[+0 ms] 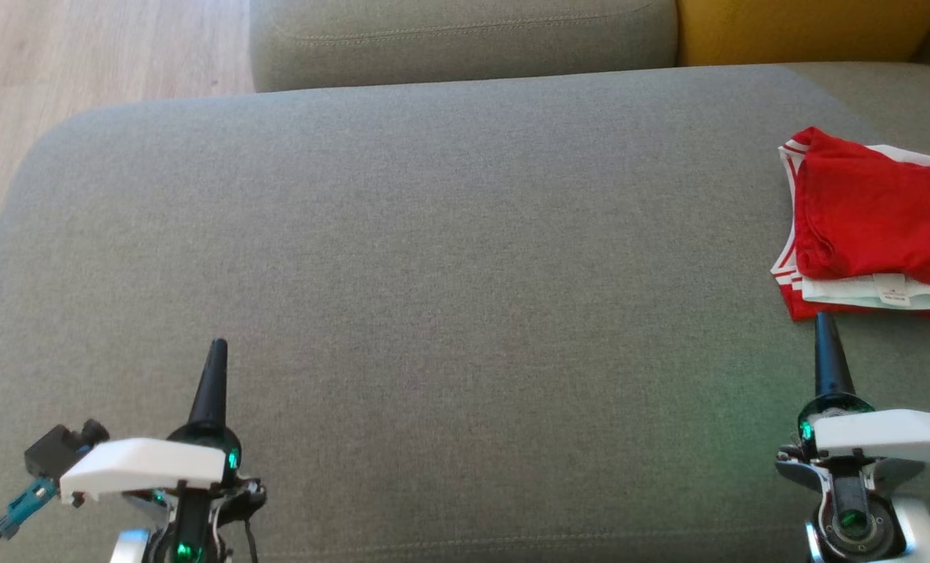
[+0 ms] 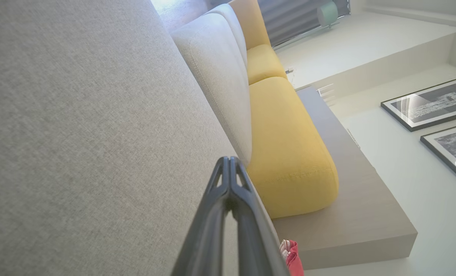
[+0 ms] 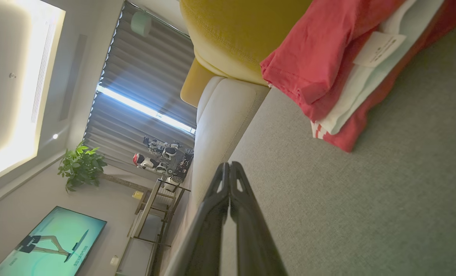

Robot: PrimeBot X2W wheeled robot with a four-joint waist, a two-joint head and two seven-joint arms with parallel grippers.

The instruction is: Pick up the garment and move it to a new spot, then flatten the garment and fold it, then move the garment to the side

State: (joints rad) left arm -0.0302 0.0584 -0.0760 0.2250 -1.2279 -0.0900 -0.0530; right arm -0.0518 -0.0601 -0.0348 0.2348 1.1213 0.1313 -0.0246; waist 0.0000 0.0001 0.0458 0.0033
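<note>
1. Both claws sit lowest in the head view: left gripper and right gripper, each with fingers pressed together, holding nothing.
2. Right tip is just beside the red garment, which lies folded at the right side of the grey cushion. Looks basically done.
3. Risk imo: nudging forward would snag the hem and wreck the fold.
</note>
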